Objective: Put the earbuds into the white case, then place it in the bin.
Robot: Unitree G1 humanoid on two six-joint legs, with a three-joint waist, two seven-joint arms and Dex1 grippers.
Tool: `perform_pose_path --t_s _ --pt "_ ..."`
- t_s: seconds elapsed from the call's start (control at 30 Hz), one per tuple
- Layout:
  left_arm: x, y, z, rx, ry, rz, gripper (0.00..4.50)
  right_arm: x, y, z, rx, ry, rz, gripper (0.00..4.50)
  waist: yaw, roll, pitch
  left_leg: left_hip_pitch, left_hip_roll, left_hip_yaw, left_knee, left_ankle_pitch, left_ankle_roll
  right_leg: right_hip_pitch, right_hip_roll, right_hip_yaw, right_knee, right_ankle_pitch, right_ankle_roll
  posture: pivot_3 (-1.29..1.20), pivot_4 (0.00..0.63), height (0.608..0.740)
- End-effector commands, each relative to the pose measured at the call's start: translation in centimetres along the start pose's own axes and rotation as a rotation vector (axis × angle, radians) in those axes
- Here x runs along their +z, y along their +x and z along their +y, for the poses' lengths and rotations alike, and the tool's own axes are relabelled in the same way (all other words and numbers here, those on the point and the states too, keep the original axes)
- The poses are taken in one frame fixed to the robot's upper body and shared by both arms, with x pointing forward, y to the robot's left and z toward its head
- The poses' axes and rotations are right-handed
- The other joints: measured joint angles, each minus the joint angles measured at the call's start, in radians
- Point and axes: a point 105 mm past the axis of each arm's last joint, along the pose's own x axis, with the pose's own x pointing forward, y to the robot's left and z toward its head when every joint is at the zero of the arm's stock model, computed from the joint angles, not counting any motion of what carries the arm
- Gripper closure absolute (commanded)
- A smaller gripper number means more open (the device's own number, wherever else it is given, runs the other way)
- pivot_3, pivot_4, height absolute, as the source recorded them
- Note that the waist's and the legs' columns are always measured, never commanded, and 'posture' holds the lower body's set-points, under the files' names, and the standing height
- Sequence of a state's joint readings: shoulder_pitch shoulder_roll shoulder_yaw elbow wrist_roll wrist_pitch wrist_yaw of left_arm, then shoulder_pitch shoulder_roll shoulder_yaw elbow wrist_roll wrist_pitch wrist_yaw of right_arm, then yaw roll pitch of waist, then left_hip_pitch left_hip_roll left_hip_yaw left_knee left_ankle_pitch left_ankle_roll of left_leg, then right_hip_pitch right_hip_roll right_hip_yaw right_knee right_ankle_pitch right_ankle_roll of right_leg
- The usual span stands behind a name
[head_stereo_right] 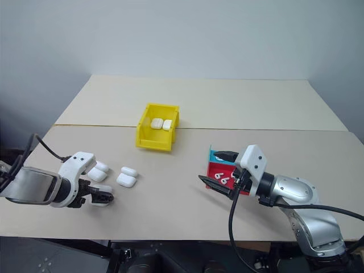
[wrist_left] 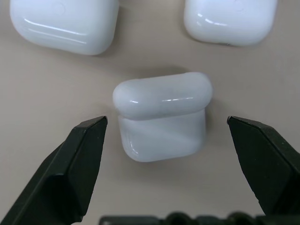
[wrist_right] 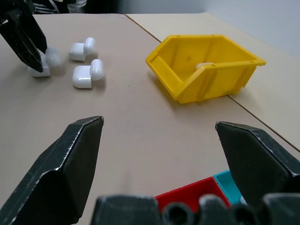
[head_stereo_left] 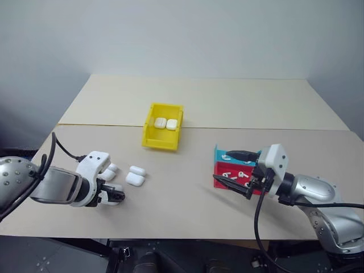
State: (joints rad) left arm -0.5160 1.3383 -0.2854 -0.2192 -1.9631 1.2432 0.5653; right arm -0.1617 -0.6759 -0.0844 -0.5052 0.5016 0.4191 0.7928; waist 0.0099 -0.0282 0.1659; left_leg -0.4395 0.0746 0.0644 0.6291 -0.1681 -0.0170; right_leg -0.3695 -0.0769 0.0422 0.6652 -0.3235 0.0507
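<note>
The yellow bin (head_stereo_left: 162,135) on my worktop (head_stereo_left: 187,199) holds two closed white cases (head_stereo_left: 165,123); the red tray (head_stereo_left: 232,173) holds earbuds (head_stereo_left: 234,174) beside the teal tray (head_stereo_left: 223,155). My left gripper (wrist_left: 166,129) spreads its jaws wide around an open white case (wrist_left: 161,119), without touching it. My right gripper (head_stereo_left: 230,169) hovers over the trays, jaws wide, empty.

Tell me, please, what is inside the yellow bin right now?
Two closed white cases lie side by side inside the yellow bin. Its near wall hides part of the floor, and the cases' contents cannot be seen.
</note>
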Motion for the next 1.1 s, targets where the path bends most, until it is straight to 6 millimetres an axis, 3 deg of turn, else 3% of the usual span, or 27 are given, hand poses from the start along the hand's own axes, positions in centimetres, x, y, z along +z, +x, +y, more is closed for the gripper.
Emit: perform_pose_path --t_s 0.03,0.47,0.57,0.67,0.7,0.87,1.03,1.1 --pt "0.4 0.3 -0.3 -0.005 0.001 -0.005 0.03 1.1 0.0 0.5 0.002 -0.038 -0.039 0.00 0.001 0.000 0.000 0.000 0.000 0.000 0.000 0.000 0.000 0.000 0.000 0.000 0.000 0.000 0.000 0.00 0.150 0.740" --pt "0.4 2.1 -0.6 0.039 -0.018 0.028 0.03 1.2 0.2 0.6 -0.004 -0.040 -0.047 0.00 0.004 0.003 -0.002 0.001 -0.001 -0.001 0.001 0.000 0.000 0.003 0.000 -0.001 0.001 0.000 0.000 0.00 0.150 0.740" --pt "0.3 2.3 -0.7 0.062 -0.015 0.027 0.56 1.3 0.1 0.5 -0.005 -0.043 -0.047 0.00 0.004 0.004 -0.002 0.005 -0.001 -0.001 0.001 0.000 0.000 0.006 0.000 -0.001 0.001 0.000 0.000 0.00 0.150 0.740" --pt "0.0 2.4 -0.8 0.065 -0.009 0.028 1.56 1.4 0.0 0.4 -0.007 -0.045 -0.049 0.00 0.004 0.004 -0.002 0.008 -0.001 -0.001 0.000 0.000 0.000 0.009 0.000 -0.001 -0.001 0.000 0.000 0.00 0.150 0.740" --pt "-0.1 2.3 -0.7 0.069 -0.010 0.027 1.70 1.5 -0.1 0.4 -0.008 -0.045 -0.049 0.00 0.004 0.004 -0.002 0.009 -0.001 -0.001 0.000 0.000 0.000 0.010 -0.001 -0.001 -0.001 0.000 0.000 0.00 0.150 0.740" --pt "-0.3 1.3 -0.3 0.080 0.005 0.005 1.70 1.5 -0.1 0.2 -0.007 -0.045 -0.053 0.00 0.000 0.004 -0.002 0.009 -0.001 -0.001 0.000 0.000 0.000 0.010 -0.001 -0.001 -0.001 0.000 0.000 0.00 0.150 0.740" --pt "-0.3 -1.4 0.3 0.118 0.060 -0.048 1.70 1.5 0.1 0.0 -0.009 -0.044 -0.057 0.00 -0.011 0.001 -0.001 0.008 -0.001 0.000 -0.002 0.000 0.000 0.008 0.000 0.000 -0.001 0.000 0.000 0.00 0.150 0.740" --pt "0.9 -3.0 0.4 0.104 0.039 -0.145 1.70 1.5 0.1 -0.2 -0.014 -0.043 -0.057 0.00 -0.007 0.001 -0.001 0.008 -0.001 0.000 -0.002 0.000 0.000 0.008 -0.001 0.000 -0.001 0.000 0.000 0.00 0.150 0.740"
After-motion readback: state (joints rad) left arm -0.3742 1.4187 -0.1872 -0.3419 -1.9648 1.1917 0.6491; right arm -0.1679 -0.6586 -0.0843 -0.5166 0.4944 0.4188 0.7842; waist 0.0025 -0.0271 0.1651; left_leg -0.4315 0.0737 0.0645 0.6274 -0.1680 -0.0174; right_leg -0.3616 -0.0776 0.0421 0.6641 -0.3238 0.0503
